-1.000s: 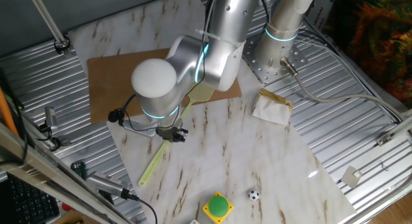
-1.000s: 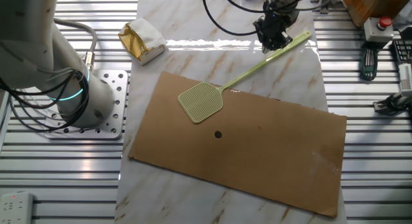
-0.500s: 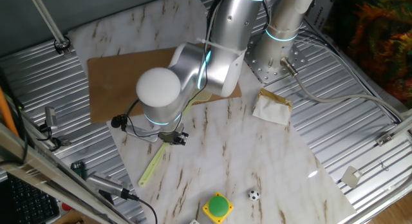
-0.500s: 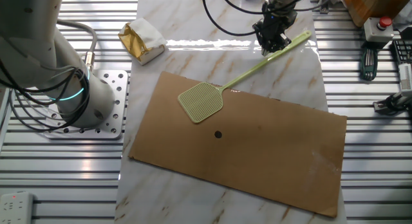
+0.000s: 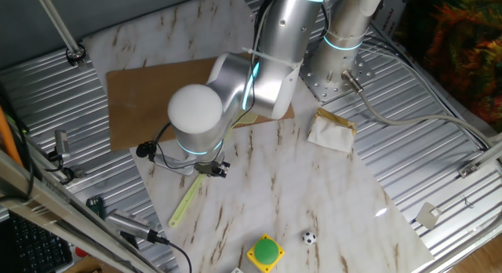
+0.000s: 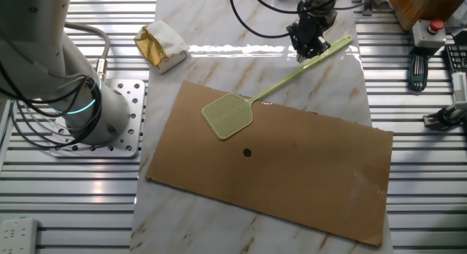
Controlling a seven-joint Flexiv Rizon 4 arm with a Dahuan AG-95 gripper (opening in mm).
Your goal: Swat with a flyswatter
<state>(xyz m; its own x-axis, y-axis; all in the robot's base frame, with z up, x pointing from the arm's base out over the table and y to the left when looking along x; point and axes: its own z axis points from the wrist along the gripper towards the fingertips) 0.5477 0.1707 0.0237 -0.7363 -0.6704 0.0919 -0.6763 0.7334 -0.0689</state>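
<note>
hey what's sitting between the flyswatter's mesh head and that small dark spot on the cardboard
Nothing. In the other fixed view, only bare brown cardboard lies between the flyswatter head and the dark spot.

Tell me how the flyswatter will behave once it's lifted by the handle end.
The flyswatter is thin plastic with a long flat handle, so it will probably flex and droop. Its mesh head looks light. The gripper sits near the far end, so it may wobble.

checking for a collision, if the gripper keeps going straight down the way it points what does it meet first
The gripper points down just beside the flyswatter handle, so it would likely meet the marble table first. Any gap left is unclear.
</note>
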